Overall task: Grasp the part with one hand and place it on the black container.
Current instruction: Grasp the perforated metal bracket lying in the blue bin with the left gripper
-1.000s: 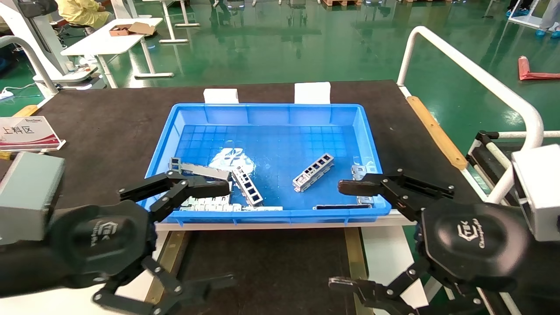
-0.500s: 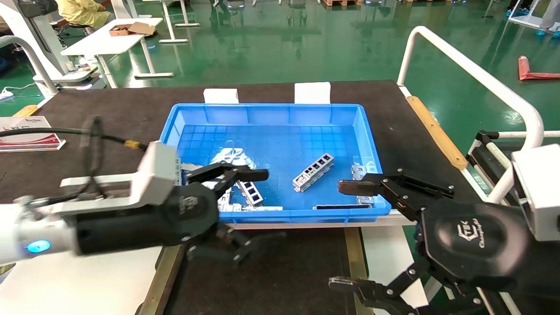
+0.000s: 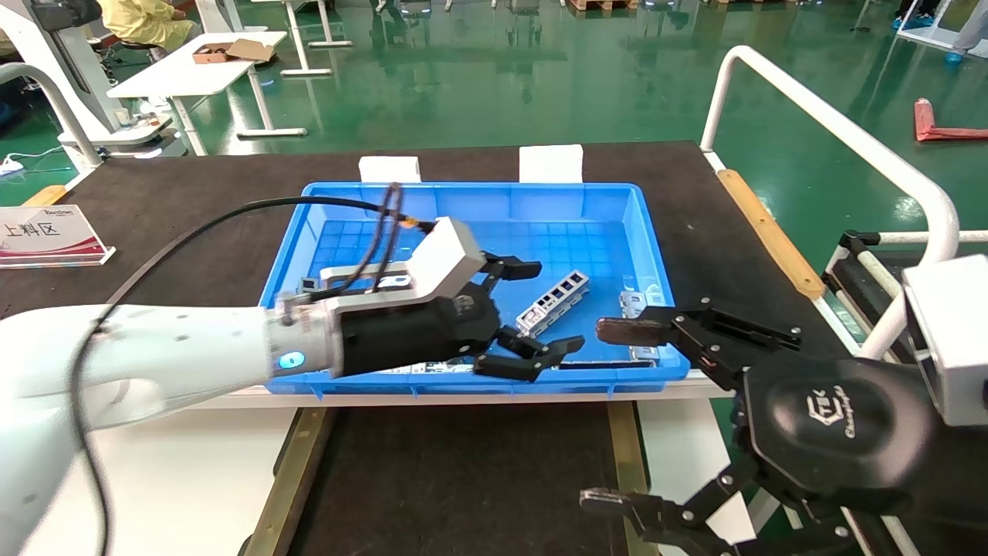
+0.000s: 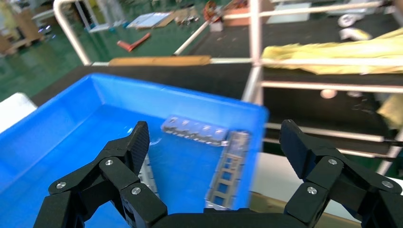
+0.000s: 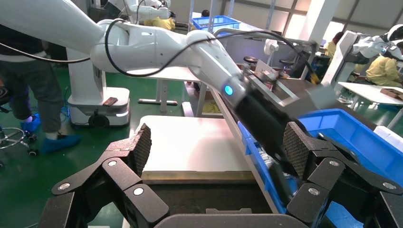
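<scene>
Nearest you, the right hand (image 3: pixel 617 413) hangs released over the bench (image 3: pixel 185 208) edge. Beyond it, your left hand (image 3: pixel 544 309), fingers spread wide, hovers inside the blue bin (image 3: pixel 478 202), the part (image 3: pixel 553 303) lying between its fingertips, ungrasped.

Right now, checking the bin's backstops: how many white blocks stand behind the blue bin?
2. The left white block stands behind the blue bin's far wall, the right white block farther right along the same wall. That wall shows fully, so none seems hidden.
</scene>
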You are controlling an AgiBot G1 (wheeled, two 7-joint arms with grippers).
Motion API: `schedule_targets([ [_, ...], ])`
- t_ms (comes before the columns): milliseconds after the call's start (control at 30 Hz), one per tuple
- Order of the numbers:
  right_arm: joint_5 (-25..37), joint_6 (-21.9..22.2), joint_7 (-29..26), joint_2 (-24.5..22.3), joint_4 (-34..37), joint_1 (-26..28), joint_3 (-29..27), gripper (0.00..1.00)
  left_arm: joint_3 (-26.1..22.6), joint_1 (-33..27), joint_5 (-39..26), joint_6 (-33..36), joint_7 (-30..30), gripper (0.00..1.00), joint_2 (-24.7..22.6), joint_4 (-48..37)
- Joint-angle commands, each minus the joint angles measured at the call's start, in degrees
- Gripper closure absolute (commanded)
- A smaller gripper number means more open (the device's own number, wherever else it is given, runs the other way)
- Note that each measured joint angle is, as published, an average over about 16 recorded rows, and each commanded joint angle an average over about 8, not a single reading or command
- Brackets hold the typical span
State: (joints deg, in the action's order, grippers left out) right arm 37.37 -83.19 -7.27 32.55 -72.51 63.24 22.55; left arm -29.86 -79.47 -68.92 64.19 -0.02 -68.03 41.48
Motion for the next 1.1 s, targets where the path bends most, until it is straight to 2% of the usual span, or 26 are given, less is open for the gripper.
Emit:
schedule_targets([
  [33, 0.0, 0.0, 0.0, 0.0, 0.0, 0.0, 0.0, 0.0, -0.67, -1.13, -1.35, -1.68, 1.07, 0.0, -2.37, -3.27],
  [233, 0.0, 0.0, 0.0, 0.0, 0.0, 0.0, 0.0, 0.0, -1.31, -3.61, -3.12, -6.54, 4.36, 0.0, -7.34, -12.03],
  [400, 0.0, 0.0, 0.0, 0.0, 0.0, 0.0, 0.0, 0.0, -2.54, -4.89, -3.18, -9.99, 6.4, 0.0, -9.64, -16.94],
  [867, -0.01, 0.0, 0.0, 0.0, 0.0, 0.0, 0.01, 0.0, -13.0, -4.51, 2.52, -19.51, 4.96, 0.0, -10.49, -17.06],
  [900, -0.01, 0.0, 0.0, 0.0, 0.0, 0.0, 0.01, 0.05, -13.81, -4.49, 2.96, -20.08, 4.76, 0.01, -10.47, -16.92],
  [967, -0.01, 0.0, 0.01, 0.0, 0.0, 0.0, 0.01, 0.29, -15.36, -4.47, 3.78, -21.11, 4.44, 0.14, -10.43, -16.71],
  [1100, -0.01, 0.0, 0.01, 0.0, 0.0, 0.0, 0.01, 0.79, -18.09, -4.44, 5.36, -22.95, 4.03, 0.64, -10.34, -16.54],
])
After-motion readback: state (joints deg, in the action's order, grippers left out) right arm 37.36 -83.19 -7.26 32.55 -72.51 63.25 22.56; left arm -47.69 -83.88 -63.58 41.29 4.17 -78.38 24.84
